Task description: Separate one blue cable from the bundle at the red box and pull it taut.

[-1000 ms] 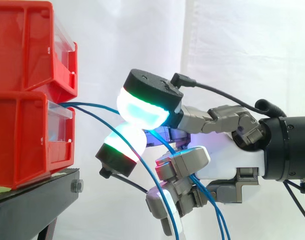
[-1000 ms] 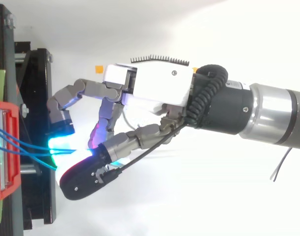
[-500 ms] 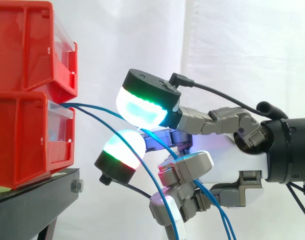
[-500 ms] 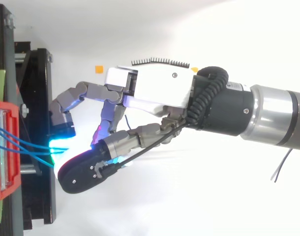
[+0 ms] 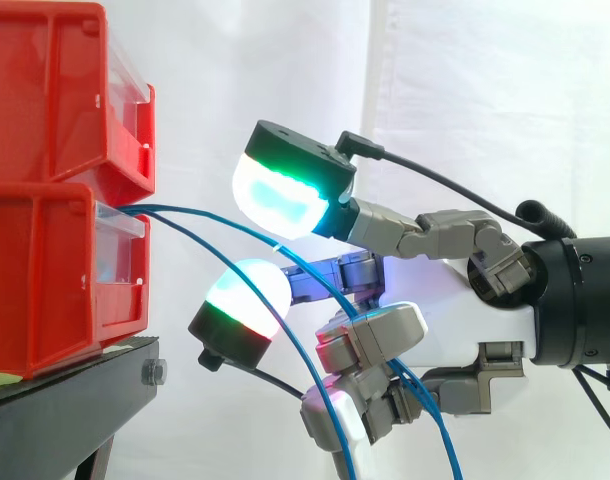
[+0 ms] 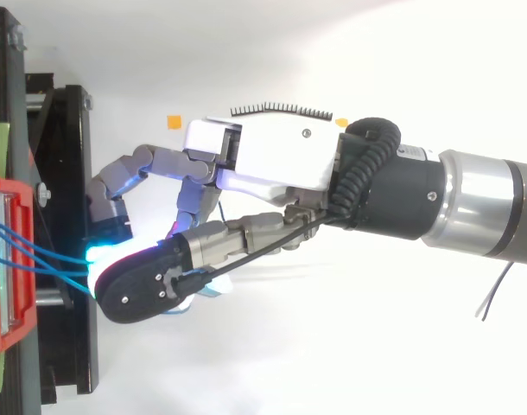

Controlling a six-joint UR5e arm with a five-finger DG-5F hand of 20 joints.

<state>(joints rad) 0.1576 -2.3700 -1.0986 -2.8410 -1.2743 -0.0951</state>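
Note:
Three thin blue cables (image 5: 200, 213) leave the front of the lower red bin (image 5: 45, 280) and sag down to the right. My hand (image 5: 455, 320) reaches in from the right, just short of the bin. Its upper glowing pad (image 5: 280, 195) and lower glowing pad (image 5: 245, 300) stand apart, one above the other. The upper cables run through the gap between them, grazing the upper pad's underside. The lower cable passes by the lower pad. All the cables then run down past the hand's lower curled fingers (image 5: 355, 400). In the top view the hand (image 6: 272, 160) nearly touches the bin (image 6: 0, 259), and the cables (image 6: 39, 255) fan out there.
A second red bin (image 5: 55, 90) sits on top of the lower one. Both rest on a black stand (image 5: 75, 400) at the left. A white curtain hangs behind. A small orange mark (image 6: 173, 122) lies on the white floor beyond the hand.
The two glowing pads touched a second ago and have parted. The upper pad has lifted and, in the top view, swung over towards the bin. The arm has barely moved.

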